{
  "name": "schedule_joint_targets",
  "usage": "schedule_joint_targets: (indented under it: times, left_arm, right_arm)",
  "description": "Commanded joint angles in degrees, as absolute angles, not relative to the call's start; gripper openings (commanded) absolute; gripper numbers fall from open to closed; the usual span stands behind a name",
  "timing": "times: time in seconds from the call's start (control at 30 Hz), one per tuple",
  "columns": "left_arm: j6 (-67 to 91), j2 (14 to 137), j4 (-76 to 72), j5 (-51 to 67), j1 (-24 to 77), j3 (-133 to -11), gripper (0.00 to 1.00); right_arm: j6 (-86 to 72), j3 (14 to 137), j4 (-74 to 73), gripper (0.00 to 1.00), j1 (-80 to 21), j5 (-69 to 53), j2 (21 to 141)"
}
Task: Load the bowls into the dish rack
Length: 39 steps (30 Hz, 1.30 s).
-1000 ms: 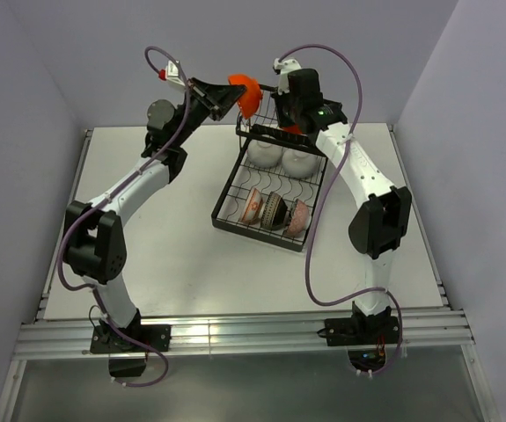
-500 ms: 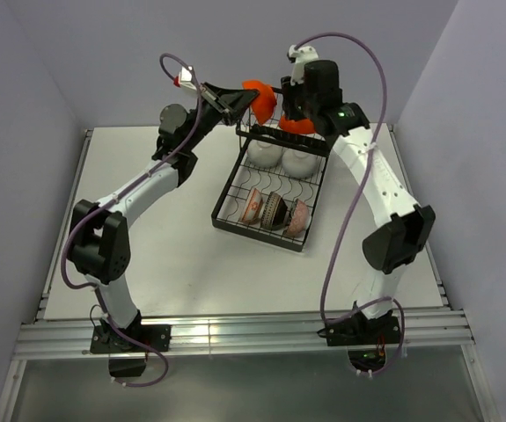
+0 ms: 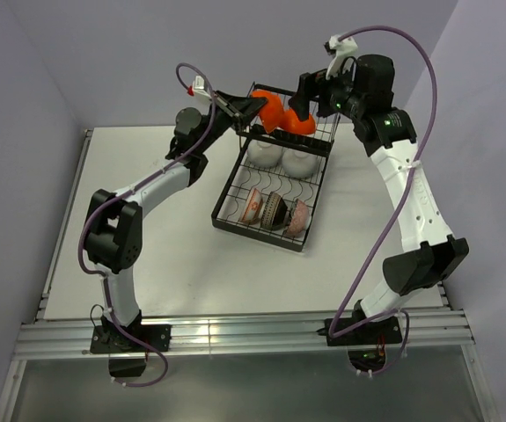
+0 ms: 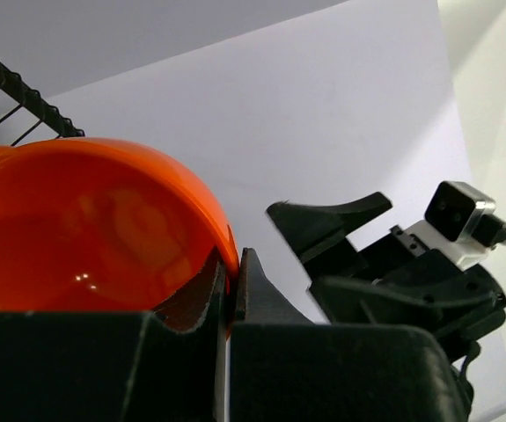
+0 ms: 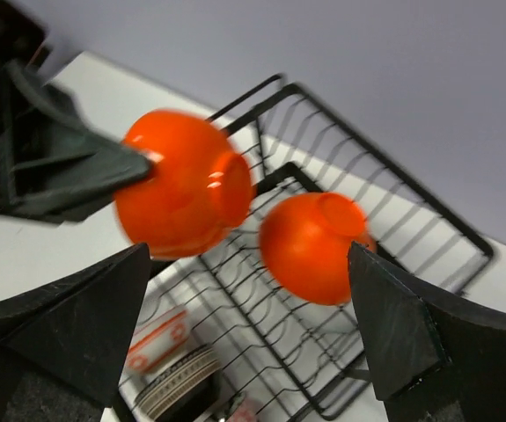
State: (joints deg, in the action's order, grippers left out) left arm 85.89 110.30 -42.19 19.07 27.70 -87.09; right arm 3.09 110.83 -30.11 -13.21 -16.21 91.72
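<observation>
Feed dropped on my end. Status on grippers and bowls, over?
Left gripper shut on one orange bowl, over the dish rack. Right gripper open, empty. Second orange bowl sits in the rack. Nothing blocking.

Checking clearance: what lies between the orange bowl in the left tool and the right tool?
The other orange bowl, set in the dish rack, lies roughly between the held bowl and the right tool, as the top view shows.

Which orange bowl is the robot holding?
The left orange bowl: the left gripper pinches its rim. The other orange bowl sits in the rack, with the open right gripper clear of it.
</observation>
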Motion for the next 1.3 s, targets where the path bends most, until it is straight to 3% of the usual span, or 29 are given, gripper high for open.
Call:
schedule_joint_targets:
  times: [0.0,0.3,0.67,1.27]
  left_arm:
    - [87.6,107.8,-45.5,18.8,27.7,-89.8,0.0]
    - [88.6,106.0,-44.7,19.6,27.3,-89.6,0.0]
    - [88.8,104.6,-45.3,20.9,27.4,-89.0,0.0]
    - [88.9,103.5,-44.0,21.2,27.9,-89.0,0.0]
  right_arm:
    - [5.8,108.4,-29.7,1.0,-13.2,-30.7,88.9]
    - [5.6,114.1,-32.1,1.0,-11.4,-41.5,94.2]
    - [12.8,117.3,-36.7,1.0,-14.6,-31.3,99.1]
    - [14.2,119.1,-36.3,1.0,-19.2,-29.8,101.2]
